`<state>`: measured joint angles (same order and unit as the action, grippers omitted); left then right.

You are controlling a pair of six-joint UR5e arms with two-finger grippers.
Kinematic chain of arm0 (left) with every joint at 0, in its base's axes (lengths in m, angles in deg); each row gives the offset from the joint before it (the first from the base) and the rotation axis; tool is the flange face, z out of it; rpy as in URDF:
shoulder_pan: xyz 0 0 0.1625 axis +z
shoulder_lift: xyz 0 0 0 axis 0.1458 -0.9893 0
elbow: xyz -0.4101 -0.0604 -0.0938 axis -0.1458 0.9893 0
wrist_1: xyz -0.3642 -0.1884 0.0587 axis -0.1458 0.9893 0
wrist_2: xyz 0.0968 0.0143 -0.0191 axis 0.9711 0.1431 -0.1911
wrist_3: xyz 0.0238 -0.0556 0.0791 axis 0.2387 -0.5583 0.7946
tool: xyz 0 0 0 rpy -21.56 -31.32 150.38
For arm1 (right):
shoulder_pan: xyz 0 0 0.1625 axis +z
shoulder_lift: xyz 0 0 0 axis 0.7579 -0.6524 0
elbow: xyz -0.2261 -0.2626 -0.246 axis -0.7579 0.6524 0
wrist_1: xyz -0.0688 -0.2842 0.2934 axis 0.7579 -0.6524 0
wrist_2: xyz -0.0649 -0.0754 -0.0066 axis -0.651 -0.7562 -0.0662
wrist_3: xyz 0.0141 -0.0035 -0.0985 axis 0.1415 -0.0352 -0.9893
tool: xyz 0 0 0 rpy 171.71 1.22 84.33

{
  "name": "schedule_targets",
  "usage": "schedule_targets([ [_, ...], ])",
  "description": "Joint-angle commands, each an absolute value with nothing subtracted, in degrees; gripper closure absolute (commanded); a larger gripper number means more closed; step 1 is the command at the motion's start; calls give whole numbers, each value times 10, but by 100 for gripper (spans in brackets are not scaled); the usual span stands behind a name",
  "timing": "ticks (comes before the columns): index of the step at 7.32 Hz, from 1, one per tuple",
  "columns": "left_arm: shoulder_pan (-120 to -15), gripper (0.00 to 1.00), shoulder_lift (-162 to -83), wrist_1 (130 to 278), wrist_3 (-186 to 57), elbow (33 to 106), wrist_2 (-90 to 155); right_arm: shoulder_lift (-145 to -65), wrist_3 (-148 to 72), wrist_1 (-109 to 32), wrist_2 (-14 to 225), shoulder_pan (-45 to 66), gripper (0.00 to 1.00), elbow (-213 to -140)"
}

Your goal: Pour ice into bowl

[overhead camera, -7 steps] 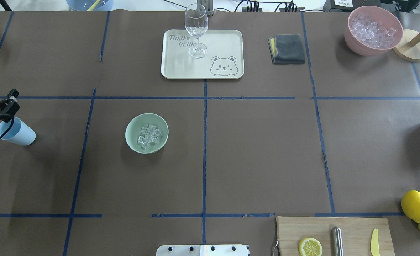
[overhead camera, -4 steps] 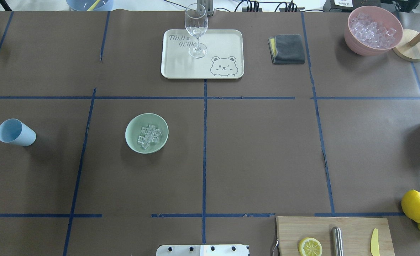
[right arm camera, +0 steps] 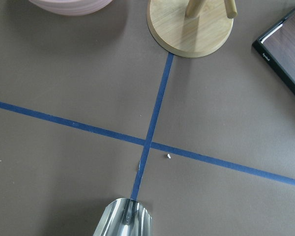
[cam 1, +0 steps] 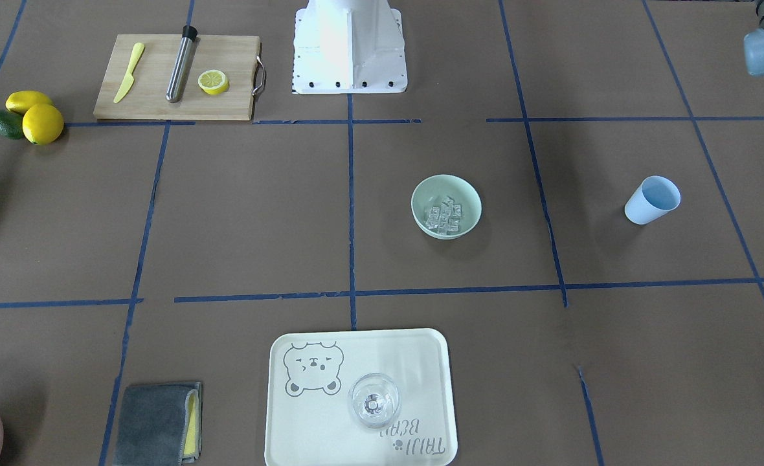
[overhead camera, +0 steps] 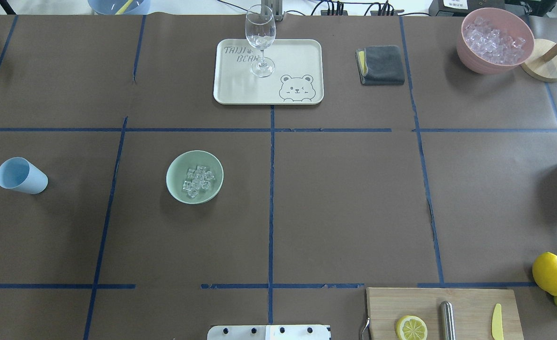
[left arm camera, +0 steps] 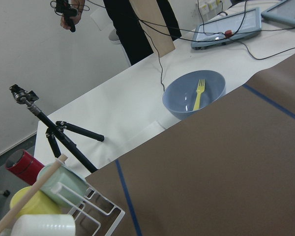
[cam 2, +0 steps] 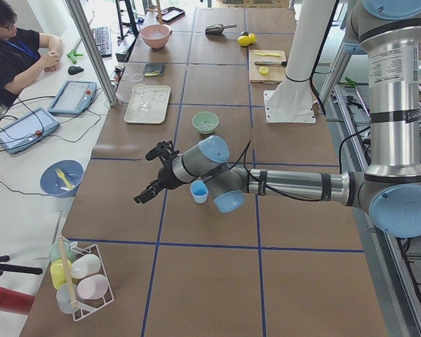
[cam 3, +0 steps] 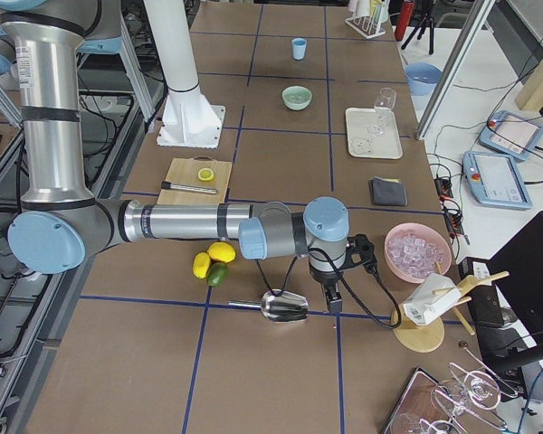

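Left gripper (cam 2: 149, 177), visible only from the table's end; from that angle it cannot be told whether its black fingers are parted or closed. It hangs above the brown paper-covered table (overhead camera: 344, 198) near the robot's left end and touches nothing. Light blue plastic cup (overhead camera: 21, 175) stands upright, mouth up and apparently empty, just beyond the gripper along the table and apart from it. Round pale mint-green bowl (overhead camera: 172, 166) stands farther on in the same direction, well apart from the cup, one blue-taped square nearer the table's middle. Small clear glassy ice cubes (overhead camera: 197, 181) lie heaped on the bowl's floor; none shows on the paper around it.

Order along the table from the robot's left end: gripper, cup, bowl. The bowl is round, so no long axis governs an approach; the cup's axis is vertical.

Right gripper (cam 3: 346, 277) sits at the opposite end, near the pink round container of pale crushed ice (overhead camera: 469, 59), with a shiny metal scoop (right arm camera: 123, 219) just beside it. It is open and does not grip the scoop. The left arm is therefore much the nearer to both cup and bowl.

Judgement: the pour appears complete, since the ice rests in the bowl and the cup is set down. The next grasp would fall to the right arm, while the left arm draws back from the cup.
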<state>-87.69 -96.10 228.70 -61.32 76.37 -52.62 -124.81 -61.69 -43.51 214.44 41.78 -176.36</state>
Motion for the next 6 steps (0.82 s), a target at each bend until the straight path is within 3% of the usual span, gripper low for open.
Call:
schedule_targets([
  [1, -954, 0, -1001, 2030, -551, 769, -627, -1243, -609, -422, 2146, 416, 0, -1775],
  [4, -1018, 0, -1002, 1811, -441, 760, -781, -1241, -576, -353, 2191, 392, 0, -1780],
  [6, -1027, 0, -961, 1804, -440, 770, -830, -1211, -456, -353, 2190, 326, 0, -1843],
])
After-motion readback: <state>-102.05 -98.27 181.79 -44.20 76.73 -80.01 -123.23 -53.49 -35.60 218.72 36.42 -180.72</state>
